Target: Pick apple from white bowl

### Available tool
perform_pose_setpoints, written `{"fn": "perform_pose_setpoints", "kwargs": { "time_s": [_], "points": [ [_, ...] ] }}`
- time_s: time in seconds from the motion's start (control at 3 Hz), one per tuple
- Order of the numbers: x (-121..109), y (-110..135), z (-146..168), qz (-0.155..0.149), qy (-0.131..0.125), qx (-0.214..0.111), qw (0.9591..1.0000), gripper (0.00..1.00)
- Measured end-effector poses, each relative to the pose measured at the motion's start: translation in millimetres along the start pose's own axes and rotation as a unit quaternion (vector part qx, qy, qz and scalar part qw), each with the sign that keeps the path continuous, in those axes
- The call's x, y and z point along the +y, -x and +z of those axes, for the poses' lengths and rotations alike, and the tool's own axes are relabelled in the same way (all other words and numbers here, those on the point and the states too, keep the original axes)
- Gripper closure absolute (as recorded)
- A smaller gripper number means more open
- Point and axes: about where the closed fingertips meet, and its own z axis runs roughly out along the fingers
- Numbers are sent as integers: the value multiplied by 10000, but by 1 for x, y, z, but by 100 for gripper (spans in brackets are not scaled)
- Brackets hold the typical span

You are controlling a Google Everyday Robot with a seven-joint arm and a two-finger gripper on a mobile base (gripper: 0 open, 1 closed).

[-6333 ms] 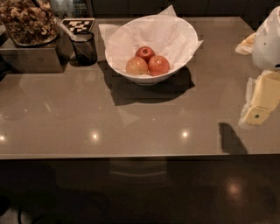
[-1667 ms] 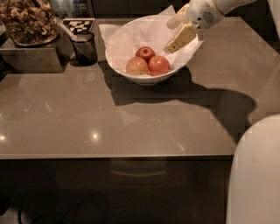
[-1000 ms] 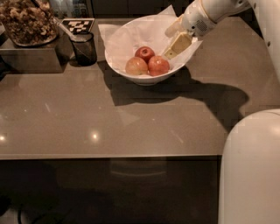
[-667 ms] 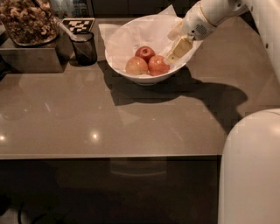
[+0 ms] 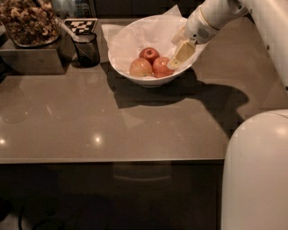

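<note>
A wide grey-brown bench [image 5: 112,130] fills the view, glossy, with small lamp reflections near its front edge. The white body of the robot [image 5: 256,175] stands at the front right corner. Its arm [image 5: 216,11] comes in over the back right corner, slanting down toward the middle of the back edge, probably to enter the bowl from the open side.

The white bowl [image 5: 150,81] sits close to the back edge, a little right of the middle. It is lined with crumpled paper [image 5: 130,36], I think to cushion the fruit. At the back left corner a metal box [image 5: 31,60] carries a tray of brownish dried pieces, and a dark cup [image 5: 87,48] stands just beside it.

Three fruits lie touching at the bottom of the bowl. The apple [image 5: 161,67], orange-red, is on the right, nearest the arm. A pale one [image 5: 140,67] is on the left and a dark red one [image 5: 149,55] is behind.

The gripper [image 5: 176,62] is inside the bowl, its yellowish tip at the right side of the apple. It is partly open. The apple looks not yet lifted.
</note>
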Motion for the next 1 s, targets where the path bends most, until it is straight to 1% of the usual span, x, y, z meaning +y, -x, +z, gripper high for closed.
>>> {"fn": "perform_pose_setpoints", "kwargs": {
  "time_s": [0.33,0.67,1.0],
  "points": [
    [-2,8,1,-114,-51,133,9998,29],
    [-3,18,1,-128,-94,152,9998,29],
    [0,21,-1,-24,-28,122,9999,29]
  ]
}}
